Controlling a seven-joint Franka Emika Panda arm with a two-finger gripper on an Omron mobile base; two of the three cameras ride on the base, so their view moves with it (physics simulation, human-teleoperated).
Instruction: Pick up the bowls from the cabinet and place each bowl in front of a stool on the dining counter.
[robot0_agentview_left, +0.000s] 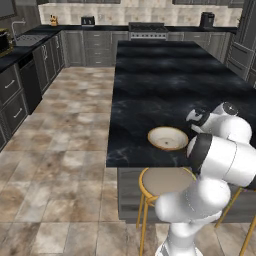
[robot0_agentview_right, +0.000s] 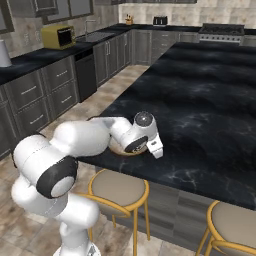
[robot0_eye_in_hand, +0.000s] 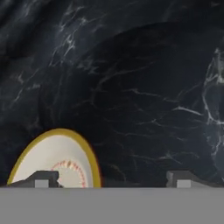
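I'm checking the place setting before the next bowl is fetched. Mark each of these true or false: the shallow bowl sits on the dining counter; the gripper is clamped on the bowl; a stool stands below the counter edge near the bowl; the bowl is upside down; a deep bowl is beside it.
1. The shallow bowl sits on the dining counter: true.
2. The gripper is clamped on the bowl: false, its jaws stand wide open.
3. A stool stands below the counter edge near the bowl: true.
4. The bowl is upside down: false, it rests upright.
5. A deep bowl is beside it: false, it sits alone.

Glossy white rounded arm (robot0_agentview_left: 220, 160) with black joint bands, apparently cable-free.
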